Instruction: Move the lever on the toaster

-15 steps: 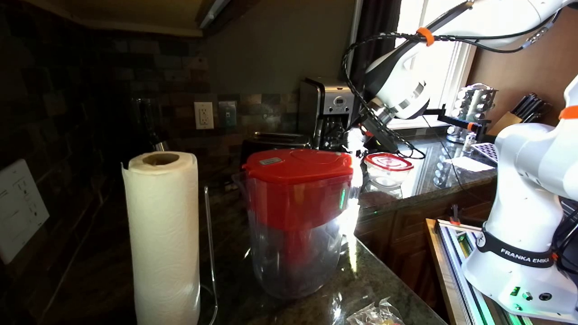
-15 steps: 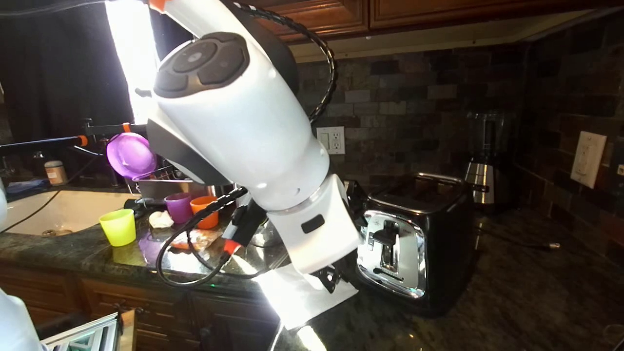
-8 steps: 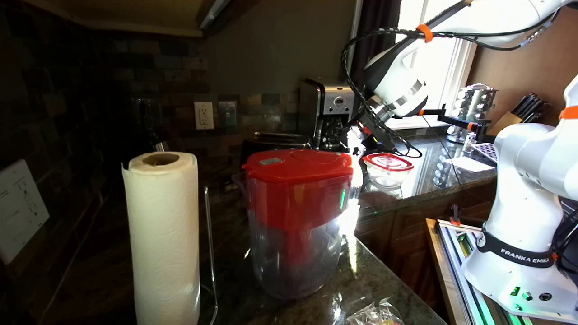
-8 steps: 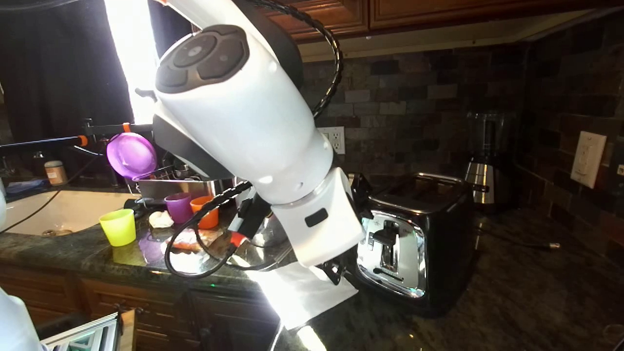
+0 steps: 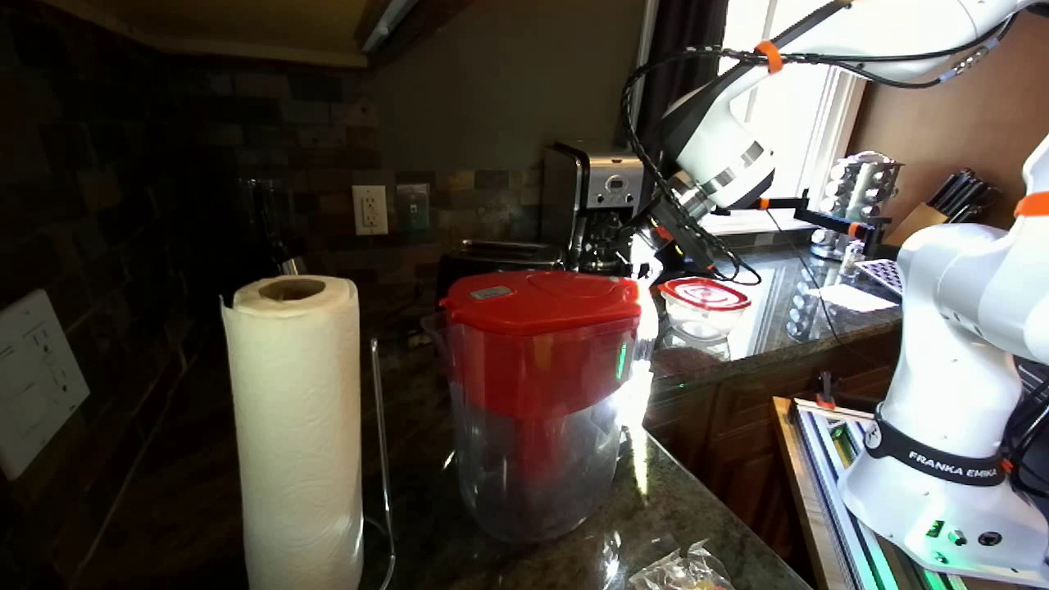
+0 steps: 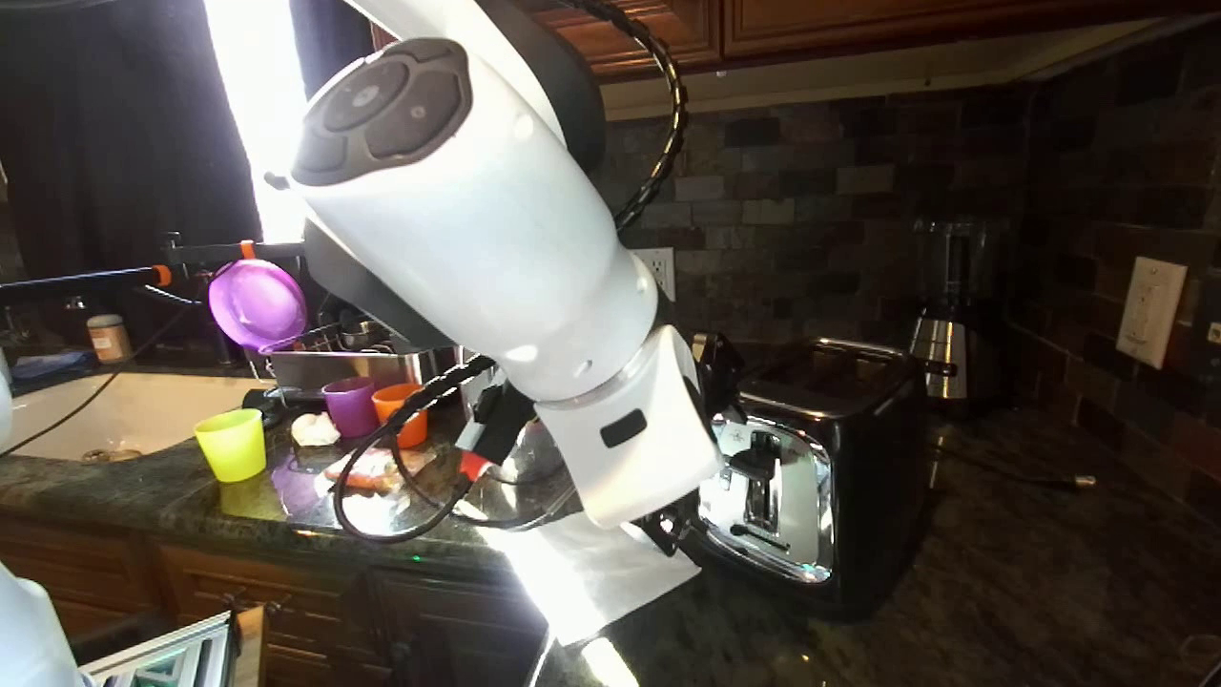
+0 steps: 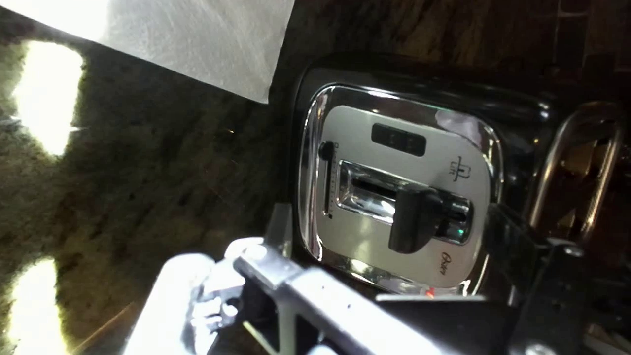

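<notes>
The toaster is black and boxy with a shiny silver end panel. Its dark lever sits in the upper part of the slot. In the wrist view the toaster lies sideways, and the lever is toward the right end of its slot. My gripper is open, with one finger left and one right of the panel and the lever between them, apart from both. In an exterior view the gripper is just in front of the panel, partly hidden by the wrist. Elsewhere only the toaster's top shows behind a pitcher.
A white sheet lies on the counter below the gripper. A red-lidded pitcher, a paper towel roll, a coffee maker and a red-lidded container stand around. A blender stands behind the toaster. Cups stand near the sink.
The gripper and wrist have moved a little closer to the toaster and slightly up. The lever and toaster look unmoved.
</notes>
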You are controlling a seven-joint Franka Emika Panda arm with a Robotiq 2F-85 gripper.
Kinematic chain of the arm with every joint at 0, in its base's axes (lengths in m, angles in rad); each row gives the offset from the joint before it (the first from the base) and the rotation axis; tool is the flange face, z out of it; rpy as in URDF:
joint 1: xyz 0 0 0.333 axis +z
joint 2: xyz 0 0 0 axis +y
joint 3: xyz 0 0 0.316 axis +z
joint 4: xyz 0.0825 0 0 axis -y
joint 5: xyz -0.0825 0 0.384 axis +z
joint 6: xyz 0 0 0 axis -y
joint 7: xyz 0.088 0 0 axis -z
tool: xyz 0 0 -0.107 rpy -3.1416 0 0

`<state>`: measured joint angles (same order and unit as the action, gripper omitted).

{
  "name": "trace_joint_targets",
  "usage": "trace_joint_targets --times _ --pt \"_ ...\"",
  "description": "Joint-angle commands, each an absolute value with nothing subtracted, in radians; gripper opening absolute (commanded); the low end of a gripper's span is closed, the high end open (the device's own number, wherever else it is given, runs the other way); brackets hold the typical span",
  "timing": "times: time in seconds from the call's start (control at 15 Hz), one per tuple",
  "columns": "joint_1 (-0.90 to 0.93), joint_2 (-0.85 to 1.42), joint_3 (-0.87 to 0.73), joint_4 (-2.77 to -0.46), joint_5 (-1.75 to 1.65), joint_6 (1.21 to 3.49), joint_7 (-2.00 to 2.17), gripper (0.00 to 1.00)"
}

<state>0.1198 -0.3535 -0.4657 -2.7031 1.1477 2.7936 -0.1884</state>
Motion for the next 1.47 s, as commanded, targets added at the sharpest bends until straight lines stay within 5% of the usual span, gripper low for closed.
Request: trace_joint_targets --times 0.0,0.13,0.33,0.53,1.4 --pt "0.146 -0.331 -0.487 -2.683 1.226 2.813 -0.245 0.98" --pt "0.147 -0.321 -0.485 -2.676 1.236 2.813 -0.253 0.93" --pt "0.147 -0.309 -0.484 -2.668 1.247 2.811 -0.260 0.66" --pt "0.149 -0.296 -0.482 -2.660 1.253 2.809 -0.262 0.53" --pt "0.173 -0.249 -0.479 -2.625 1.302 2.810 -0.298 0.61"
